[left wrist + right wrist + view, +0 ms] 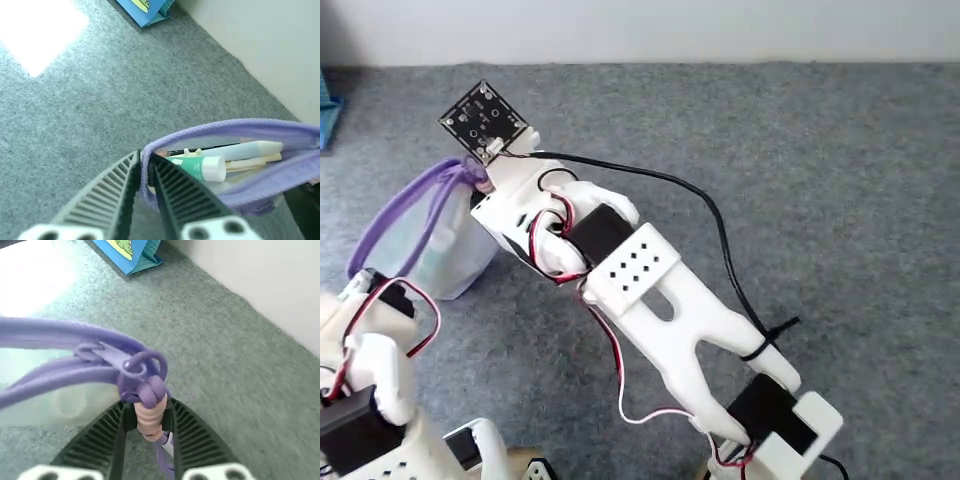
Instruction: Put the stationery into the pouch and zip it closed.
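The pouch (428, 245) is seen near the desk's (840, 180) left edge, with its far end covered by the right arm (650, 290). Its purple rim (225, 127) is pinched between the left jaws, and the zip pull (148, 415) is clamped in the right jaws. Stationery (200, 167) is glimpsed inside, partly hidden by the rim.

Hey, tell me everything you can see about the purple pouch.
The pouch has a translucent, soft-looking body and a purple fabric zip band. It is held up above the grey carpeted table, mouth open, not yet zipped. Inside lie a green-and-white tube and pale stick-like items. The left pincer is shut on its rim at one end; the right pincer is shut on the pull tab, a peach bead on purple cord, at the other.
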Controlling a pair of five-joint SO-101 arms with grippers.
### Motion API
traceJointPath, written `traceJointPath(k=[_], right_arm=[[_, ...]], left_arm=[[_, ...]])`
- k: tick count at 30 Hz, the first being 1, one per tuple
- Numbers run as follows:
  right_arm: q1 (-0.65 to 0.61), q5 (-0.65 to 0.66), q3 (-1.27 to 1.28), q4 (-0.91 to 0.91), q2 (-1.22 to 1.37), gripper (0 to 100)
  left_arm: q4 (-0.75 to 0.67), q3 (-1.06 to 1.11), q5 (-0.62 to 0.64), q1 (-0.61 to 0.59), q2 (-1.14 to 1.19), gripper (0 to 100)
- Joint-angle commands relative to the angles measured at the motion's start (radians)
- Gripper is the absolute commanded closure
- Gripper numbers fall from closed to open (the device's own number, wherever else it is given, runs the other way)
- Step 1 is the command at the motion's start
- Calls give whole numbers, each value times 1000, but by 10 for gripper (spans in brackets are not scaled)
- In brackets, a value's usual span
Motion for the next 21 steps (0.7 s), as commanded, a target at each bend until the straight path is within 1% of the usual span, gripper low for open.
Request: traceJointPath(k=[1,4,8,10,12,14,16,21], right_arm=[[18,12,-49,94,-93,991],[54,11,-49,130,-133,991],[122,5,-48,134,-170,991],[157,-31,-48,134,-173,991],[185,-64,-48,134,-173,991],[203,-78,-48,133,-174,991],[217,-80,-48,128,-177,991],[248,-80,-49,91,-183,991]], left_arm=[[8,4,3,78,17,986],[14,1,3,186,17,985],[17,-39,3,285,17,964],[17,-54,3,331,17,904],[17,-58,6,384,17,819],[32,-64,8,423,17,735],[66,-90,9,445,17,679],[176,-216,5,460,17,663]])
